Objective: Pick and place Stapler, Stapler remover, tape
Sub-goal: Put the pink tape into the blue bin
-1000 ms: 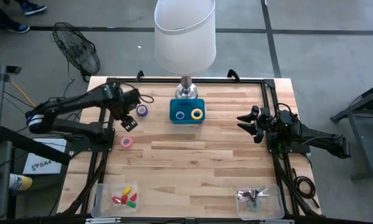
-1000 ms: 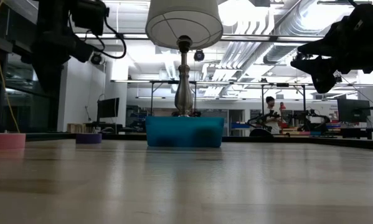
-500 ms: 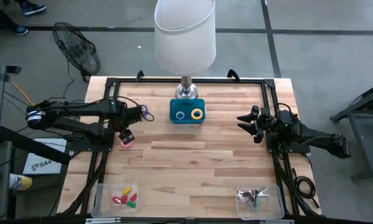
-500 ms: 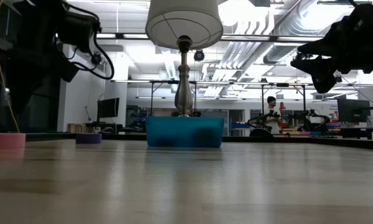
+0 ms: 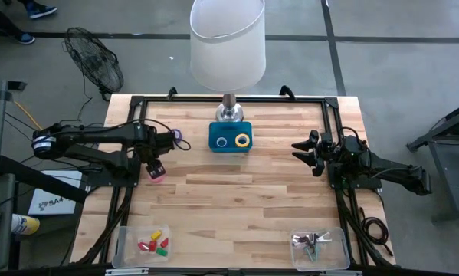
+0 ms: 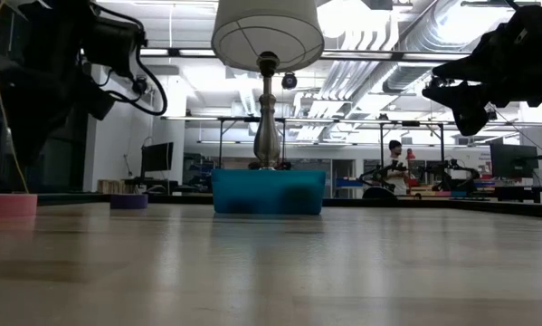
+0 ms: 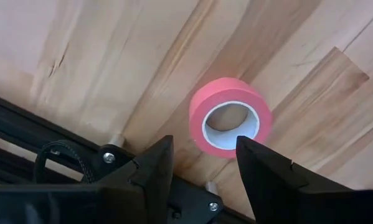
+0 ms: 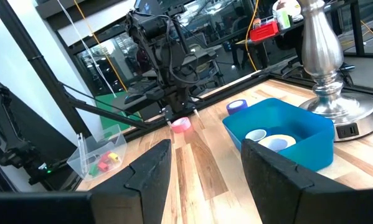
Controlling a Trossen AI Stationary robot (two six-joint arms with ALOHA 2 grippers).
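swung over from the purple tape (image 5: 175,136), the left gripper (image 5: 155,169) now hangs above the pink tape (image 7: 230,117) near the tabletop's (image 5: 244,192) left edge, jaws part open. best drop straight, straddling the ring. wrist points down, arm stretched. farther off, the right gripper (image 5: 307,152) waits, jaws apart.
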